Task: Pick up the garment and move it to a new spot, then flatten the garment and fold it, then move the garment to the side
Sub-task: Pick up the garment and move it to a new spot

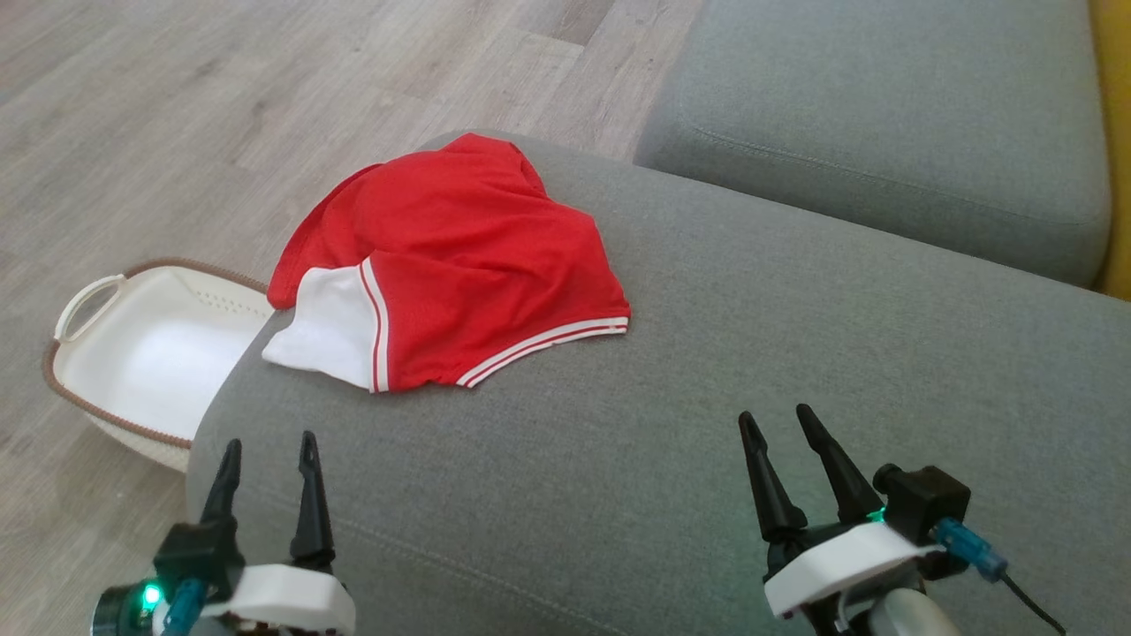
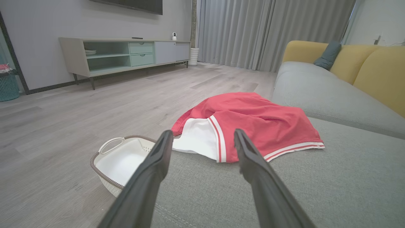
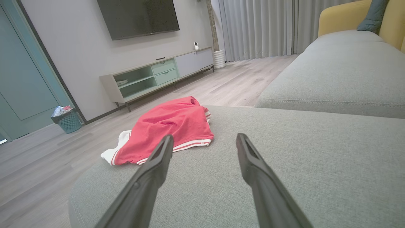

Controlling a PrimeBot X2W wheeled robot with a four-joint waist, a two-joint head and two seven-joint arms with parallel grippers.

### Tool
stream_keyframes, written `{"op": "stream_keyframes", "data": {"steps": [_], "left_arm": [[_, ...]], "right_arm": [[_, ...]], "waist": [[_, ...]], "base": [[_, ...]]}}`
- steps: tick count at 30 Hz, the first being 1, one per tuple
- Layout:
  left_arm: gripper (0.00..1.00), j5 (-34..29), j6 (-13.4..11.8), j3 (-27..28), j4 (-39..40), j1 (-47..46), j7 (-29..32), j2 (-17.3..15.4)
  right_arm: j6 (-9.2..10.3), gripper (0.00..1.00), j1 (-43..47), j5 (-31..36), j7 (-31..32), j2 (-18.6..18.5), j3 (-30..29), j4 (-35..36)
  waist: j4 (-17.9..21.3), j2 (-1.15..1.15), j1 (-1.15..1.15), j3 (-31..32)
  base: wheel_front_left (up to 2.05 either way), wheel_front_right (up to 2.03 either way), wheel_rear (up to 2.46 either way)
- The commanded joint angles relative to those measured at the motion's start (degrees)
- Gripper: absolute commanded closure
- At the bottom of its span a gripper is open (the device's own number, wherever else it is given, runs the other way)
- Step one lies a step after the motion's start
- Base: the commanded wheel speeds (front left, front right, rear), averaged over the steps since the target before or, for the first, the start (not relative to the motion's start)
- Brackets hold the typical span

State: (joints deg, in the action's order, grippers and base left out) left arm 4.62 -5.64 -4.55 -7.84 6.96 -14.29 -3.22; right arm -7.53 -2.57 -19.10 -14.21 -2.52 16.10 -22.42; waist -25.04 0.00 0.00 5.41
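Both grippers, left [image 1: 268, 452] and right [image 1: 778, 422], hang spread and empty short of the rumpled red-and-white jersey garment [image 1: 459, 261] on the grey fabric sofa's [image 1: 707, 371] corner; best pinch the striped hem, lifting clear.

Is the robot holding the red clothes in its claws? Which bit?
No, nothing is held. The left gripper and right gripper are both open, short of the red garment lying on the grey sofa.

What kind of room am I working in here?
Most likely a home living room: a grey sofa holding the red garment, a wall-mounted TV above a low media cabinet, and floor-length curtains.
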Motion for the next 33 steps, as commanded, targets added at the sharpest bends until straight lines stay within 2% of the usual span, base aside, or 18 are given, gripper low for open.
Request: {"op": "stream_keyframes", "data": {"steps": [1,13,17,21,24,25,28,33], "left_arm": [[0.0,-0.4,-0.44,2.42,1.98,-1.87,-0.71,0.05],[0.0,0.27,0.96,4.81,1.4,-5.07,-0.71,-0.8],[0.0,1.58,2.14,6.36,-0.47,-8.82,-0.71,-2.22],[0.0,3.27,4.05,7.76,-5.62,-14.14,0.12,-4.86],[0.0,5.59,7.19,8.04,-11.13,-21.0,4.37,-7.35],[0.0,6.41,8.79,7.38,-13.88,-24.19,7.61,-8.28],[0.0,9.4,10.75,7.41,-18.62,-29.74,12.64,-9.31],[0.0,11.42,12.53,5.55,-27.93,-37.05,17.69,-13.21]], "right_arm": [[0.04,0.0,-2.27,-0.09,-0.78,-0.36,1.0,1.52],[0.04,0.0,-3.14,2.92,-0.78,-0.36,-2.32,2.34],[0.04,0.0,-4.17,4.8,-0.57,-0.36,-4.66,3.06],[0.04,0.0,-5.4,7.09,0.32,-0.36,-6.97,4.9],[0.04,0.0,-6.37,9.36,1.64,-0.36,-9.61,7.42],[0.04,0.0,-6.75,10.35,2.41,-0.36,-10.51,8.89],[0.04,0.0,-7.25,11.42,3.47,-0.36,-11.04,10.86],[0.04,0.0,-8.07,12.31,4.75,-0.36,-10.46,13.34]], "waist": [[0.18,0.0,0.0,0.09],[3.25,0.0,0.0,-4.55],[4.89,0.0,0.0,-7.25],[7.17,0.0,0.0,-10.3],[8.91,0.0,0.0,-13.4],[9.7,0.0,0.0,-14.91],[10.88,0.0,0.0,-16.94],[13.24,0.0,0.0,-19.96]], "base": [[0.0,0.0,0.0],[0.0,0.0,0.0],[0.0,0.0,0.0],[0.0,0.0,0.0],[0.0,0.0,0.0],[0.0,0.0,0.0],[0.0,0.0,0.0],[0.0,0.0,0.0]]}}
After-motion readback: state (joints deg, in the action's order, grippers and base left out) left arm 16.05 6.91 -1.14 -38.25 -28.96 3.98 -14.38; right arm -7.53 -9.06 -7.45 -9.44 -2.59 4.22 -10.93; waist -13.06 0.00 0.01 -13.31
